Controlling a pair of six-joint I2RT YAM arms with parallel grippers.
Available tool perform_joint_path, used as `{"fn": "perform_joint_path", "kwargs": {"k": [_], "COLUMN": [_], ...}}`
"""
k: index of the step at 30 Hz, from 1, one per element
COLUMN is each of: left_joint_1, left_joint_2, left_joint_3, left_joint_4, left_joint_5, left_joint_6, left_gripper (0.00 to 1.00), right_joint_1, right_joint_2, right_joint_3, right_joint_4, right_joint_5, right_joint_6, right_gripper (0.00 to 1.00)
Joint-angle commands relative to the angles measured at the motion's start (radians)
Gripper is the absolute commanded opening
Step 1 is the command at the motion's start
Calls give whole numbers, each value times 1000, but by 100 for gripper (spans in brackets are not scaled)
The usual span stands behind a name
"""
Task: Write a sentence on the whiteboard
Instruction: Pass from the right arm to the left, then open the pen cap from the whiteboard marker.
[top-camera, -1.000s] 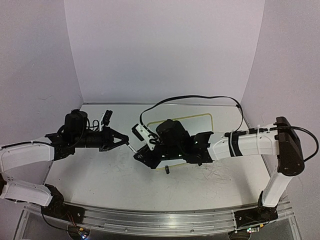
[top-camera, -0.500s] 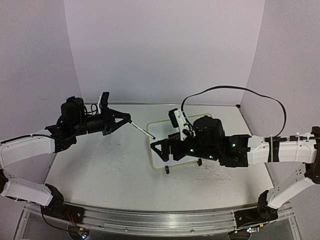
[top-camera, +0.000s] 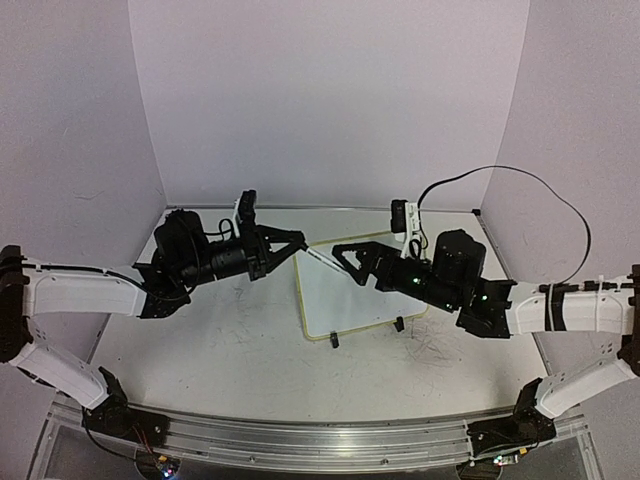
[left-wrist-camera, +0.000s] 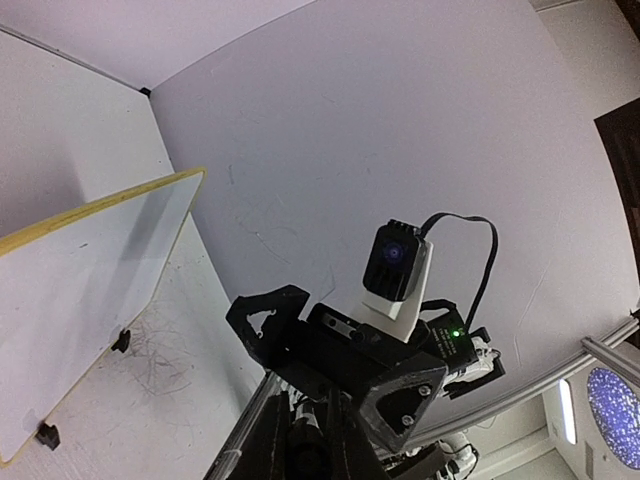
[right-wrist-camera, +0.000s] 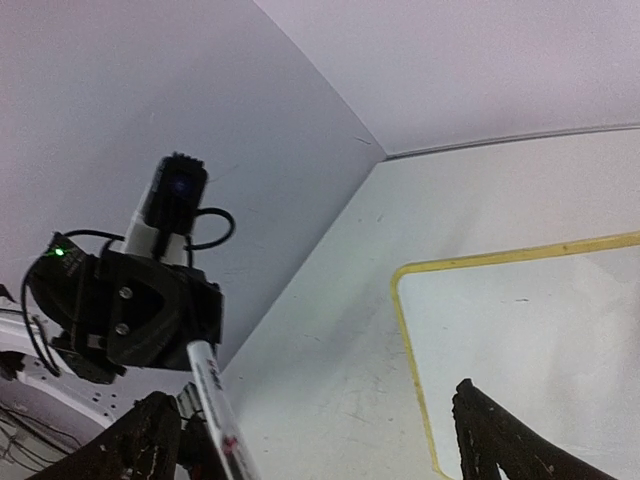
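Whiteboard (top-camera: 340, 305) rests on the scuffed white table (top-camera: 220, 340), right of centre: a smooth white rectangle with rounded corners, a thin yellow rim and two black clip feet (top-camera: 334, 340). Your left gripper (top-camera: 296, 247) is clenched on a slim white-barrelled marker (top-camera: 318, 256) above the board's far-left corner. Your right gripper (top-camera: 345, 261) is released, its angular black fingers (right-wrist-camera: 490, 440) spread wide by the marker's tip.

No words, numbers or brand marks can be read anywhere. The whiteboard (top-camera: 345, 295), in the middle of the top view, shows a blank white face. The marker (right-wrist-camera: 213, 400), at the lower left of the right wrist view, carries small red and dark print, too blurred to read. Grey scribbles (top-camera: 440, 350) on the surface (top-camera: 200, 350) form no letters.
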Motion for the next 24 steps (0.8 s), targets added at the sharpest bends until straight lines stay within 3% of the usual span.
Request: {"fn": "perform_joint_path", "kwargs": {"k": [1, 10, 19, 24], "left_joint_1": [-52, -95, -96, -97], "left_joint_2": [75, 182, 209, 195], "left_joint_3": [62, 120, 121, 106], "left_joint_4": [251, 401, 406, 410], "left_joint_5": [-92, -136, -126, -128], "left_joint_6": [-49, -73, -97, -103], "left_gripper": [0, 0, 0, 0], "right_joint_1": [10, 1, -9, -12], "right_joint_2": [-8, -15, -43, -42], "right_joint_3": [-16, -92, -101, -116], "right_joint_4": [223, 324, 344, 389], "right_joint_5": [-90, -77, -70, -79], "right_joint_6": [111, 172, 159, 173], "right_gripper": [93, 78, 47, 48]}}
